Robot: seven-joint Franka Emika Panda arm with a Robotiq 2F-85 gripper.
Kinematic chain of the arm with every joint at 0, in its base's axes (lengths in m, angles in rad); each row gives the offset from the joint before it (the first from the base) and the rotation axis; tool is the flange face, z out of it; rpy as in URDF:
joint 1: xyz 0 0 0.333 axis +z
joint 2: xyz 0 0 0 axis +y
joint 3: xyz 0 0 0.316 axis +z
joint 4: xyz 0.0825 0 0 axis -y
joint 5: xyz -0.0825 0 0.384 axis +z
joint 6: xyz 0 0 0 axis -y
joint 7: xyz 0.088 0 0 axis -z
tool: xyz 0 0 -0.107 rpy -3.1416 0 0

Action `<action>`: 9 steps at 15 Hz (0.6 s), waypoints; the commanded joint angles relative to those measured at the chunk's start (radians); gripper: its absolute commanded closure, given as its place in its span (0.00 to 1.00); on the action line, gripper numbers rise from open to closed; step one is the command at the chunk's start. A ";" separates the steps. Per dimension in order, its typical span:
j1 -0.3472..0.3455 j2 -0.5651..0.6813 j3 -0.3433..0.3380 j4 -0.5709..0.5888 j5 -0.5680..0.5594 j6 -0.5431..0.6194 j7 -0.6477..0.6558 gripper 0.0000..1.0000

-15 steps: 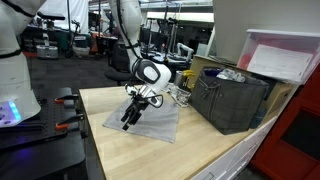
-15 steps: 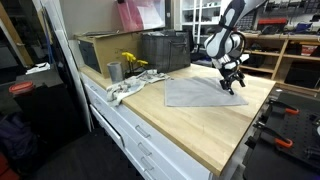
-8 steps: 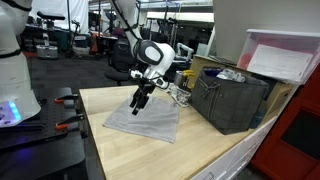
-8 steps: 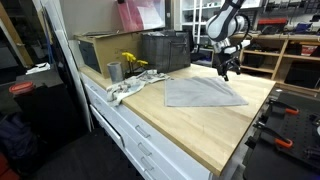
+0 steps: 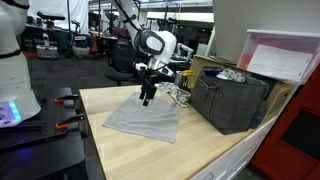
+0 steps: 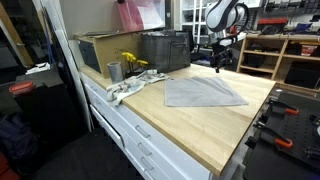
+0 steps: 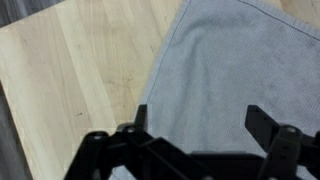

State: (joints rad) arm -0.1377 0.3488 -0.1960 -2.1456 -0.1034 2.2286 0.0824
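Above the grey cloth (image 5: 145,120), in an exterior view, the gripper (image 5: 148,98) hangs in the air, pointing down and apart from the fabric. The cloth lies flat on the wooden table (image 5: 120,150), with a dark crate (image 5: 232,102) near it. In an exterior view, the gripper (image 6: 217,65) is over the far edge of the cloth (image 6: 203,92); a metal cup (image 6: 114,71) stands well apart. In the wrist view, the fingers (image 7: 265,125) are spread wide with nothing between them, and the cloth (image 7: 230,60) lies below.
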 commanded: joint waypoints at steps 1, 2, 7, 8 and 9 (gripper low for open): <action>-0.013 0.014 0.013 0.012 0.004 0.027 -0.030 0.00; -0.008 0.027 0.021 0.034 -0.006 0.069 -0.047 0.00; 0.012 0.111 0.078 0.222 0.011 0.231 -0.086 0.00; 0.006 0.118 0.095 0.252 0.031 0.234 -0.101 0.00; 0.002 0.120 0.107 0.282 0.045 0.206 -0.110 0.00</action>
State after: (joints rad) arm -0.1205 0.4413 -0.1157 -1.9600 -0.1012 2.4547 0.0318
